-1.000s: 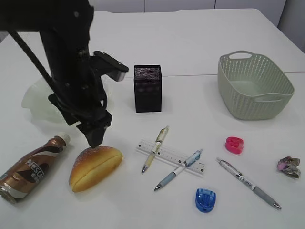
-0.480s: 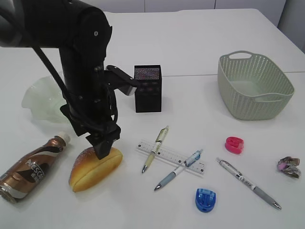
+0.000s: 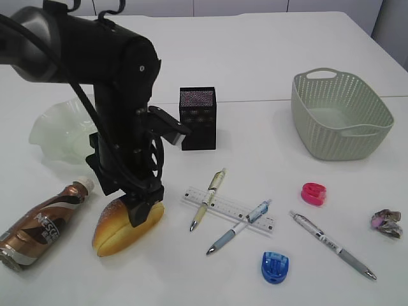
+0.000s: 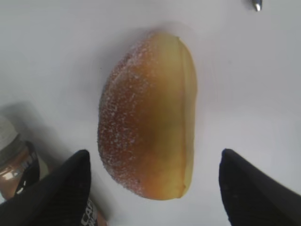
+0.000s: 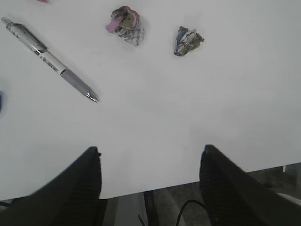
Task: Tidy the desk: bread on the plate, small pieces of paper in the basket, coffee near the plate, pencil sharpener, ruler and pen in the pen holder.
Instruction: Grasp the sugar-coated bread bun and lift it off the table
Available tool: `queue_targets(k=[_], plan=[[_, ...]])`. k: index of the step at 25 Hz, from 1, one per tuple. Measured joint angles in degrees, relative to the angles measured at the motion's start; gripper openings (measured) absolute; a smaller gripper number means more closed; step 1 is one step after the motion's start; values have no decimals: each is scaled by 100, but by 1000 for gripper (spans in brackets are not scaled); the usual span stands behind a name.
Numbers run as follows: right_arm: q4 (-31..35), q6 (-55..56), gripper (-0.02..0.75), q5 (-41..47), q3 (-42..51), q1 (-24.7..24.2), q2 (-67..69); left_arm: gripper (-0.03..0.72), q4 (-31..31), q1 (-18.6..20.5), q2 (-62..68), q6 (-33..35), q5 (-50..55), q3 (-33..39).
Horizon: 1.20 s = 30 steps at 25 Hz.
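We see the left hand [image 4: 150, 188] spread wide and empty, fingers straddling the bread [image 4: 148, 115], which lies flat on the worktop [image 3: 255, 57]. The coffee bottle [image 4: 19, 174] sits just beside one finger [image 4: 61, 188]; descent risks nudging it and making it roll. The rounded, sugared crust may slip on closing. The right hand [image 5: 150, 183] is open and empty near the paper scraps [image 5: 126, 21].

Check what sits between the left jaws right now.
The bread lies between the open jaws of the left gripper, not yet touched, in the left wrist view; bare table flanks it.
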Motion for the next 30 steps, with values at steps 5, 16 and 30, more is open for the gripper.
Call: queue_targets(k=[5,16,30], plan=[[-36,-5,509,0,0,0,0,619,230,0,229,-140,-40,0],[-179,-14,509,0,0,0,0,619,182,0,580,-166,-279,-9],[-213,-14,509,0,0,0,0,478,183,0,708,-166,-279,-9]])
